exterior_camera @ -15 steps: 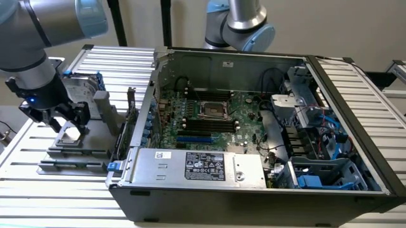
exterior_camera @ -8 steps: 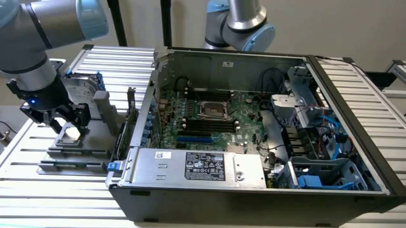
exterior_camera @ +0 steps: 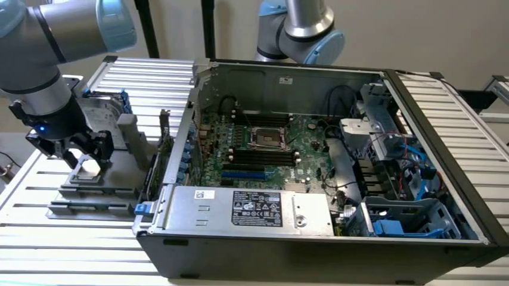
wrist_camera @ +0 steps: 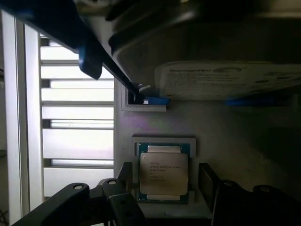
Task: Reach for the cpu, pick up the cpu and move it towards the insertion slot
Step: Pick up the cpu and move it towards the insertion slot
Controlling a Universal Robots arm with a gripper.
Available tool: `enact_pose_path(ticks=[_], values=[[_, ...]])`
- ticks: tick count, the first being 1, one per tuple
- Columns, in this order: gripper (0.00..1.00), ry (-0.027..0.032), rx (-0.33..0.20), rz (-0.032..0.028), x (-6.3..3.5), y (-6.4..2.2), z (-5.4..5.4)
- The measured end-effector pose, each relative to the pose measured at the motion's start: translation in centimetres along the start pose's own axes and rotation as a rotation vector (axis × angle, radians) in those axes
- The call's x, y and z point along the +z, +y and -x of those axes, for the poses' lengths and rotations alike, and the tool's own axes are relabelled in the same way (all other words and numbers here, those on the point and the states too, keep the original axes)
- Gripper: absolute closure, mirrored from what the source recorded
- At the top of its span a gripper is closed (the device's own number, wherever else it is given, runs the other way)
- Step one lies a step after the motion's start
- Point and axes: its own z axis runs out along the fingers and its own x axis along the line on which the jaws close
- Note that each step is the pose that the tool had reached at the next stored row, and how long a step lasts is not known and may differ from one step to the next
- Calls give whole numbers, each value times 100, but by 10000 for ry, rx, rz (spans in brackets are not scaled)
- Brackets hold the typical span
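Observation:
The cpu, a small square chip with a silver-grey top and a green rim, lies flat in a recess of a grey holder. My gripper is open and hangs just over it, one dark finger on each side with a small gap to the chip's edges. In the exterior view the gripper stands low over the cpu at the exterior view's left, outside the computer case. The insertion slot, a shiny silver frame with a dark centre, sits on the green board inside the open case.
An upright silver hard drive with a blue frame stands close behind the cpu on the same holder. The open computer case has tall walls and a power supply. A second arm hangs at the back. Everything rests on a slatted table.

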Motion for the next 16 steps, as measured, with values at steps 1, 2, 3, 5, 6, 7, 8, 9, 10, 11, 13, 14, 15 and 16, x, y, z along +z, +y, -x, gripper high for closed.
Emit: enact_pose_path(ticks=[1, 2, 3, 5, 6, 7, 8, 9, 10, 11, 13, 14, 15, 16], values=[[33, 0, 0, -8, 3, 0, -1], [33, 1, 1, -14, 7, 0, -2], [33, 1, 2, -21, 9, 0, -3], [33, 0, 2, -35, 15, 0, -3], [33, 0, 2, -46, 19, 0, -4], [33, 0, 3, -60, 23, 0, -4], [33, 1, 3, -74, 26, -1, -4], [33, 3, 3, -90, 29, -1, -5], [33, 4, 3, -105, 32, -1, -5], [33, 3, 4, -120, 36, -1, -4], [33, 6, 4, -140, 39, -2, -5], [33, 5, 4, -144, 42, -2, -5], [33, 4, 5, -146, 44, -1, -5], [33, 3, 4, -148, 46, -1, -4]])
